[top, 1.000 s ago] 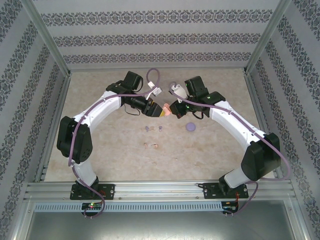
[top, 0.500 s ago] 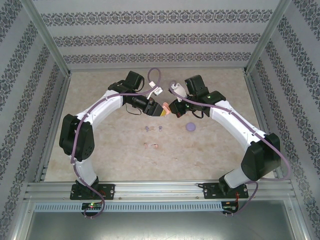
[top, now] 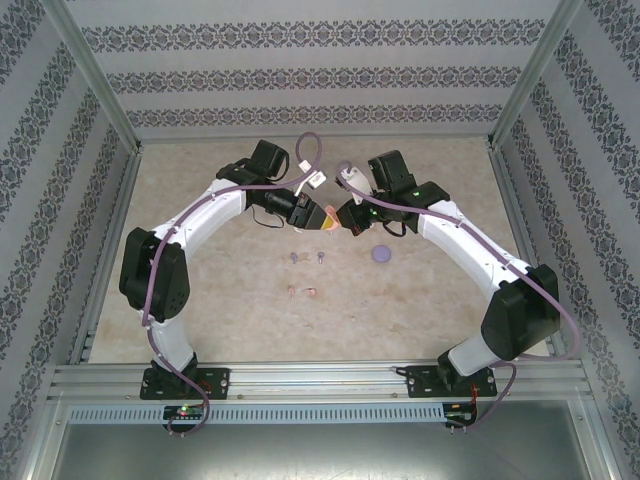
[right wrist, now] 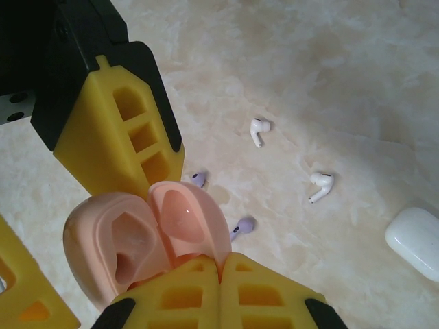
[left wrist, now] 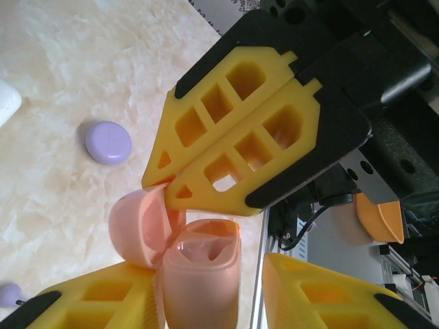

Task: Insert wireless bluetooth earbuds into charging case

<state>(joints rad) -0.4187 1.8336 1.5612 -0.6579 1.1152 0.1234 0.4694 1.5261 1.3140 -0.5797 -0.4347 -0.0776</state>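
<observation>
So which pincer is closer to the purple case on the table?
Right. In the top view the right pincer is just up-left of the purple case; the left pincer is farther left, past the pink case between them.

**Middle blocked, sides free**

The left gripper (top: 322, 218) and the right gripper (left wrist: 163, 190) meet over the centre of the table (top: 230, 320), with the open pink case (right wrist: 137, 247) between them, so nothing can pass there. Nearer the bases lie the purple earbuds (top: 294, 258), the pink earbuds (top: 312, 292) and, to the right, a purple case (top: 380, 254). The surface along both side walls is bare.
</observation>
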